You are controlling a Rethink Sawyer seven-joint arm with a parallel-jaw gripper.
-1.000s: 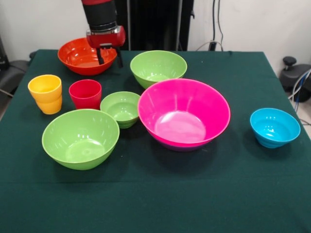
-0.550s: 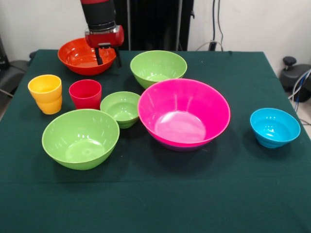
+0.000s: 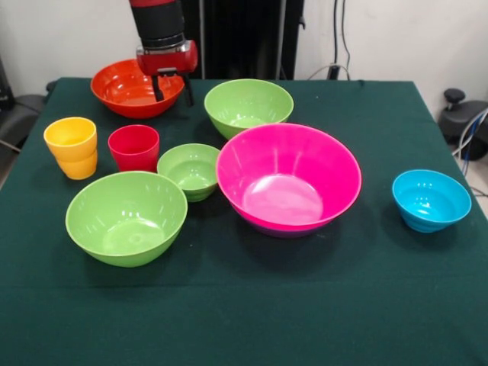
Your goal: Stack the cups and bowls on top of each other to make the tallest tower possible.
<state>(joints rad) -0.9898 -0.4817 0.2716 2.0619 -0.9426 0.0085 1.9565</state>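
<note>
The hand (image 3: pixel 172 91) is open and empty, its two fingers straddling the right rim of the orange bowl (image 3: pixel 130 89) at 11 o'clock on the bench (image 3: pixel 244 305). The pink bowl (image 3: pixel 288 178) sits at centre.

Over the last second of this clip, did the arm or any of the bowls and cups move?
Only the gripper shifted: it drifted a little to the picture's left, then came back right, ending about where it began, open and empty over the right rim of the orange bowl. Nothing was grasped or released. The pink bowl, the three green bowls, the blue bowl, the yellow cup and the red cup stayed put.
</note>
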